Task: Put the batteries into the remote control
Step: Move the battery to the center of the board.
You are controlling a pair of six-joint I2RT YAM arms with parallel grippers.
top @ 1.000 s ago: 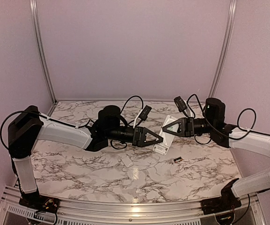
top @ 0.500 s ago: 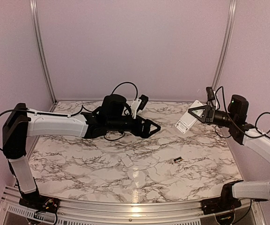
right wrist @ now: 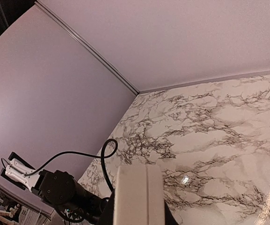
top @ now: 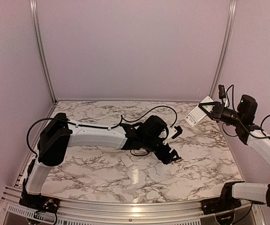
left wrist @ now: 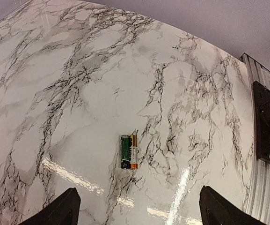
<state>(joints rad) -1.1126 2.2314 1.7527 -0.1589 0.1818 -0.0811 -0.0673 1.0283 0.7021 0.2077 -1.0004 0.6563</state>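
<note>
— What is the setting?

— A marble-patterned table [top: 209, 168] with dark veins, closed in by plain lilac walls [top: 135, 47]. A silver rail runs along the bottom edge of the overhead view.

— Where are the batteries?

— In the left wrist view the batteries [left wrist: 129, 151] lie on the bare marble just below the middle of the frame. They look like two short cells side by side and touching, one dark green and one gold. From above, that spot is right of centre and mostly covered by the arm.

— And the left gripper?

— The left gripper [top: 173, 155] is stretched across to right of centre in the overhead view and hangs over the batteries. Its fingers [left wrist: 55, 211] stand wide apart at the lower corners of the wrist view. Nothing is between them, and they do not touch the batteries.

— The remote control?

— The remote control [top: 196, 112] is off the table, at the upper right of the overhead view. The right gripper [top: 208, 110] is closed on one end of it, and its white body slants down to the left. In the right wrist view it fills the bottom centre, seen end-on [right wrist: 138, 197].

— Anything else there?

— The left arm [right wrist: 62, 190] and a looping black cable [right wrist: 107, 154], at lower left.
</note>
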